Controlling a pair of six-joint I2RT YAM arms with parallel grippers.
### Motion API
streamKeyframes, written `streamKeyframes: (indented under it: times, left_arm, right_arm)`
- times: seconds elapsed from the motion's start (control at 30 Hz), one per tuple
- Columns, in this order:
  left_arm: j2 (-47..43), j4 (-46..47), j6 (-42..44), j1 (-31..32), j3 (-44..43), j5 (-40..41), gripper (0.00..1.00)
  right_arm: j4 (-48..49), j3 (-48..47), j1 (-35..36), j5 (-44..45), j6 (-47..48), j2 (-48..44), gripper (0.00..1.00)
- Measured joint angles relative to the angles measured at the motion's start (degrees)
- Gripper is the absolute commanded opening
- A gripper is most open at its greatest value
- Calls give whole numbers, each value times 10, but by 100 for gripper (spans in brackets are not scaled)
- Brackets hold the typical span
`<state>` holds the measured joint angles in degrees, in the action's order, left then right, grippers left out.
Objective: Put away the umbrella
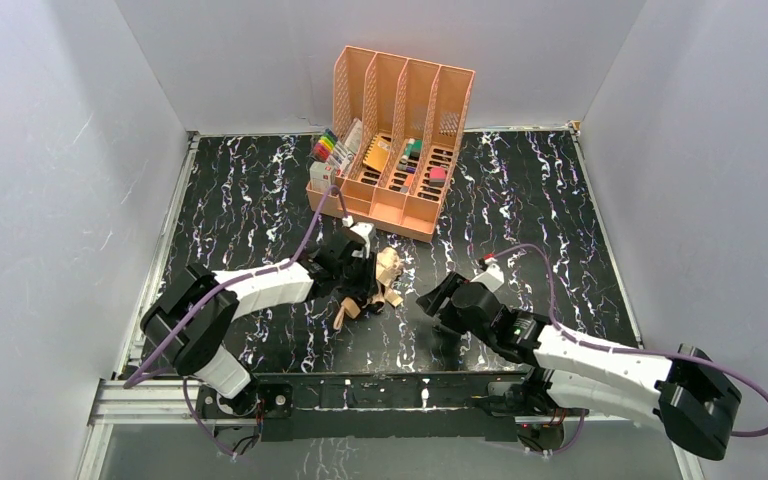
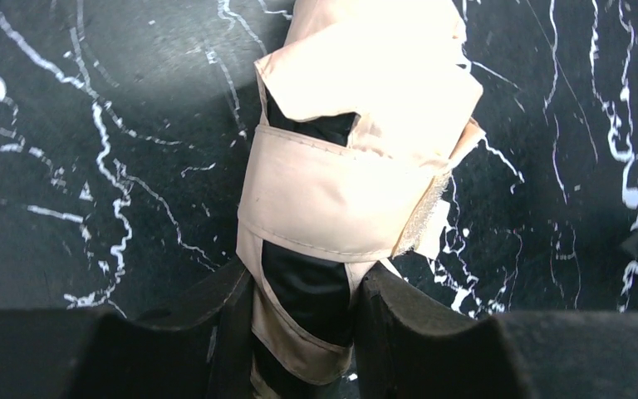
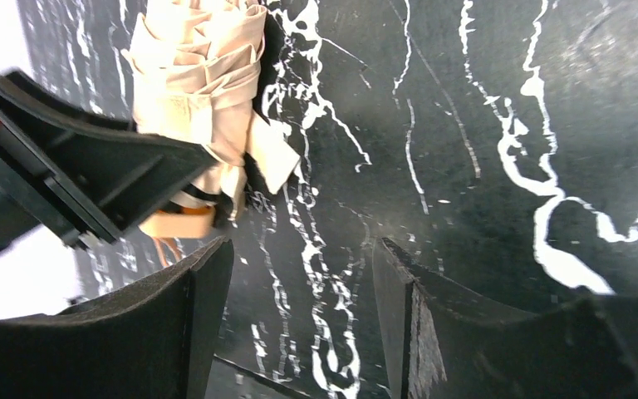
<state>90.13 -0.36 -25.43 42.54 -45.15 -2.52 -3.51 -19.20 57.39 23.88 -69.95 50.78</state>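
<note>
One umbrella (image 2: 341, 191) mid-table, pinched in left jaws; right jaws spread over open tabletop (image 3: 482, 166) beside it.

Far back on a black, white-veined tabletop (image 1: 520, 200): a peach plastic four-slot file organizer (image 1: 400, 130) (oddments in its front trays). At its left front corner, coloured markers (image 1: 326, 148) and a small cream box (image 1: 320, 178).

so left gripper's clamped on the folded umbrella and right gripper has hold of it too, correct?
One thing is off. The left gripper is clamped on the folded umbrella, but the right gripper has no hold of it: the right wrist view shows its jaws open above the table, the umbrella apart from them to one side.
</note>
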Motion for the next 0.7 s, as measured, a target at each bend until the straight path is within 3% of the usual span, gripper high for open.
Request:
streamKeyframes:
  times: [0.27,0.7]
  left_arm:
    - [-13,7,-108,40,17,107,0]
    - [-7,1,-147,70,15,172,0]
  right_arm:
    - [95,3,0,-6,-121,88,67]
    - [249,-11,-2,-57,-229,266,62]
